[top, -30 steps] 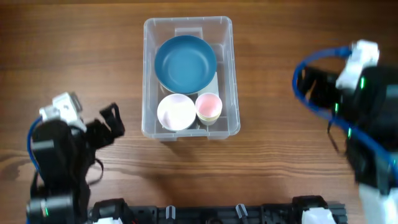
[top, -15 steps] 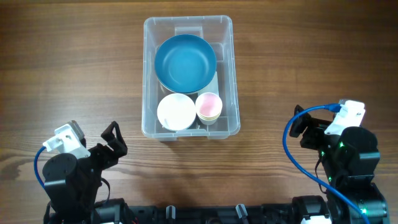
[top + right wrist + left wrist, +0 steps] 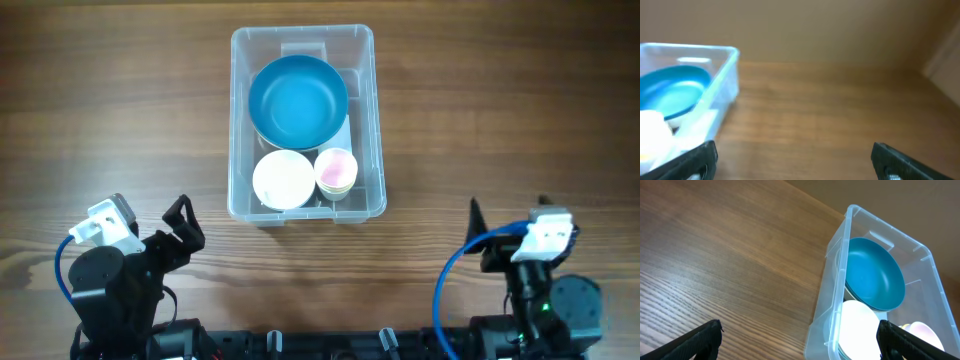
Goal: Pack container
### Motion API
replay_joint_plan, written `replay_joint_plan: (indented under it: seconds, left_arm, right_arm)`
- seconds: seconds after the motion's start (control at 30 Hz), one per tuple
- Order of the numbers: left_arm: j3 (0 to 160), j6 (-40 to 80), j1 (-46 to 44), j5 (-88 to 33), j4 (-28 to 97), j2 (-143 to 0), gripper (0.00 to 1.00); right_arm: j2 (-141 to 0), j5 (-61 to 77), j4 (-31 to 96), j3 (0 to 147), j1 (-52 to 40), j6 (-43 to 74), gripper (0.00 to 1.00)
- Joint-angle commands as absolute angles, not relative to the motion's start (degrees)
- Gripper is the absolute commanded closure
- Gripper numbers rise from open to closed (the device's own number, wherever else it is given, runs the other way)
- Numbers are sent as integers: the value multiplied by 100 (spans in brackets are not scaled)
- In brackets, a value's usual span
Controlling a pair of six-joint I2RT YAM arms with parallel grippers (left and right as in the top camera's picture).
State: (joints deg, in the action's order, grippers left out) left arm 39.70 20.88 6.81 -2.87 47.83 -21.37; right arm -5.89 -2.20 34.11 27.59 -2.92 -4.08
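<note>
The clear plastic container [image 3: 237,120] stands at the table's middle back. Inside it lie a large blue bowl [image 3: 298,100], a white bowl [image 3: 283,180] and a small pink cup [image 3: 336,172]. My left gripper [image 3: 184,226] is open and empty at the front left, well clear of the container. My right gripper [image 3: 482,248] is open and empty at the front right. The left wrist view shows the container [image 3: 836,275], blue bowl [image 3: 875,275] and white bowl [image 3: 857,330] between its wide fingers [image 3: 799,342]. The right wrist view shows the container [image 3: 722,75] at left, fingers [image 3: 792,160] wide apart.
Bare wooden table [image 3: 500,110] surrounds the container on all sides. A black rail [image 3: 330,345] runs along the front edge between the two arm bases.
My right arm has pulled back from the far right towards the front edge and lowered near its base. My left arm settled at the front left half a second ago and has stayed there.
</note>
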Motion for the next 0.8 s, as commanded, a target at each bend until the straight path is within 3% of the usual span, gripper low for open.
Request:
replay_joint_plan:
  seconds: [0.0, 0.07, 0.17, 0.33, 0.5, 0.77]
  left_arm:
    - [3929, 2147, 687, -252, 4759, -2095, 0]
    - [3929, 2147, 687, -252, 4759, -2095, 0]
    - [3929, 2147, 687, -252, 4759, -2095, 0]
    - [3929, 2147, 687, -252, 4762, -2095, 0]
    - [3929, 2147, 687, -252, 4790, -2095, 0]
    - [3929, 2147, 687, -252, 5398, -2095, 0]
  right_arm:
    - [-30, 528, 2349, 1975, -294, -751, 0]
    - [-23, 567, 541, 1157, -294, -753, 0]
    - [-21, 541, -1037, 176, -292, -753, 0]
    - [-16, 440, -12, 30, -228, -722, 0]
    - [-16, 132, -34, 32, -222, -69, 0]
    - [-16, 336, -14, 32, -224, -257, 1]
